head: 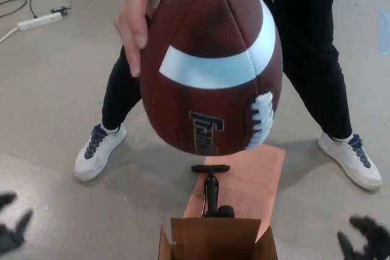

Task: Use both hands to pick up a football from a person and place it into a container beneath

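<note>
Concrete floor (55,89); football (210,65) high above, well apart from fingers (15,226).

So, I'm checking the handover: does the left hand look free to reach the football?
Probably yes. The left hand sits low at the picture's edge, fingers apart and empty, with bare floor and the person's foot and leg between it and the football, which the person's hand holds well above.

The person wears black trousers (317,59) and white trainers (97,150) with dark blue laces, while the robot's black left hand (12,223) at 8 o'clock and right hand (365,238) at 4 o'clock show thick fingers.
</note>
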